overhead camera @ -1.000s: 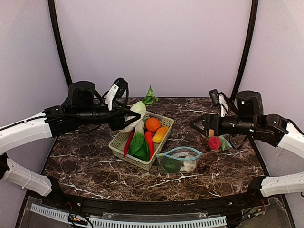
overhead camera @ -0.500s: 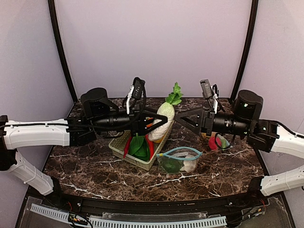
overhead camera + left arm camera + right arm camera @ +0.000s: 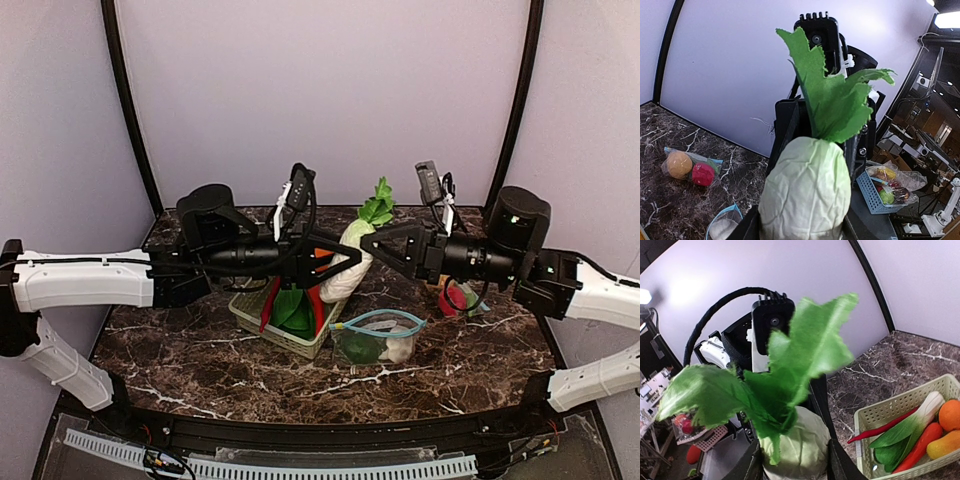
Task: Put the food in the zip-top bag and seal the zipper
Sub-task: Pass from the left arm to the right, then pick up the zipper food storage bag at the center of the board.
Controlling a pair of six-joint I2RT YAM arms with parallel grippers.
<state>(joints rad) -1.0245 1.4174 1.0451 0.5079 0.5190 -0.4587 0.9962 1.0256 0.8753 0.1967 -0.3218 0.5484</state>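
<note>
White radish [image 3: 345, 278] (leaves up) clamped midair between left fingers [image 3: 330, 246] and right fingers [image 3: 392, 234], both outstretched.

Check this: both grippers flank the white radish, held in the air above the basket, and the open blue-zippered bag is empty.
The blue-zippered bag is not empty: the top external view shows a green item and a white one inside it. The rest holds: left gripper and right gripper flank the white radish above the basket.

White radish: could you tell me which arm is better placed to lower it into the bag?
Probably right: the right gripper grips the body of the white radish from the side nearer the open bag, opposite the left gripper.
</note>
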